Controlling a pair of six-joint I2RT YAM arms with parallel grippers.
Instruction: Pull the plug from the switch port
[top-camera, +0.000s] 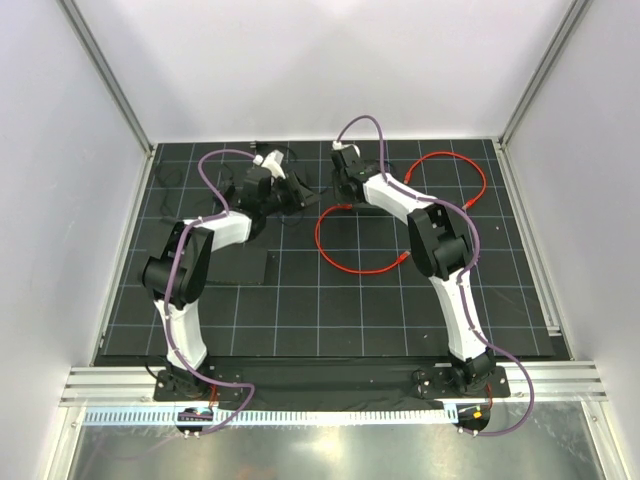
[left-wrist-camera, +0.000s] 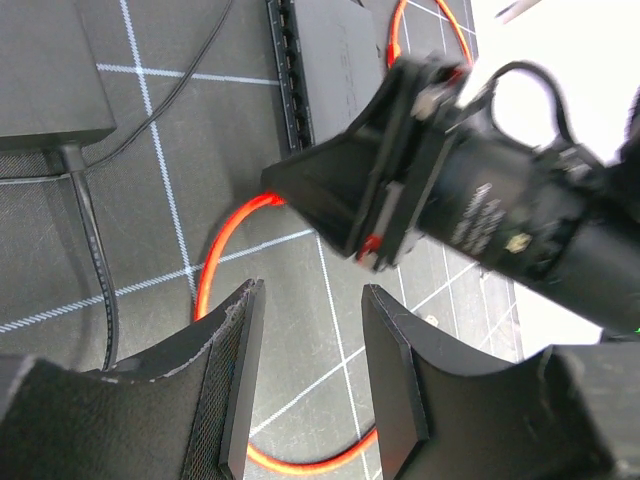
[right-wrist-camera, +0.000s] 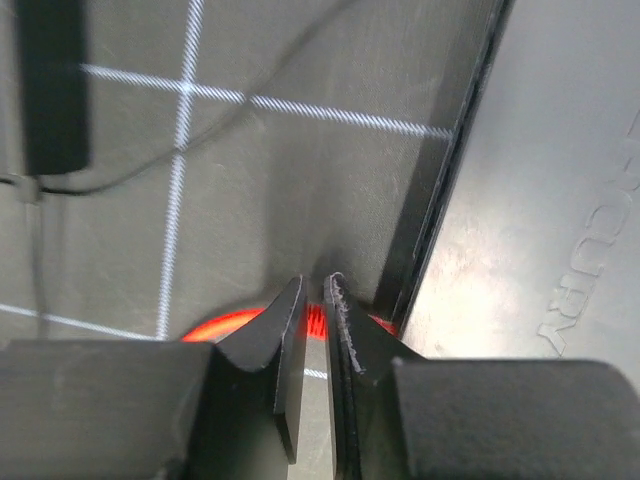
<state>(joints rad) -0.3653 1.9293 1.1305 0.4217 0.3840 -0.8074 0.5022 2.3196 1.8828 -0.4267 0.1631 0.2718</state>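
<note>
The red plug (right-wrist-camera: 318, 320), ribbed at its boot, shows between my right gripper's (right-wrist-camera: 315, 288) fingertips, which are shut on it beside the dark switch (right-wrist-camera: 540, 200) and its port row. From the plug, the red cable (top-camera: 330, 255) loops over the black mat. In the top view my right gripper (top-camera: 345, 188) points down at the switch (top-camera: 298, 196). My left gripper (left-wrist-camera: 312, 300) is open with nothing between its fingers and hovers over the mat and the red cable (left-wrist-camera: 205, 270). The right gripper (left-wrist-camera: 290, 188) and the switch (left-wrist-camera: 335, 60) lie ahead of it.
A black power adapter (left-wrist-camera: 50, 70) with a thin black lead (left-wrist-camera: 95, 260) lies left of the switch. A flat dark pad (top-camera: 240, 265) sits on the mat under the left arm. White walls and aluminium rails enclose the mat on three sides.
</note>
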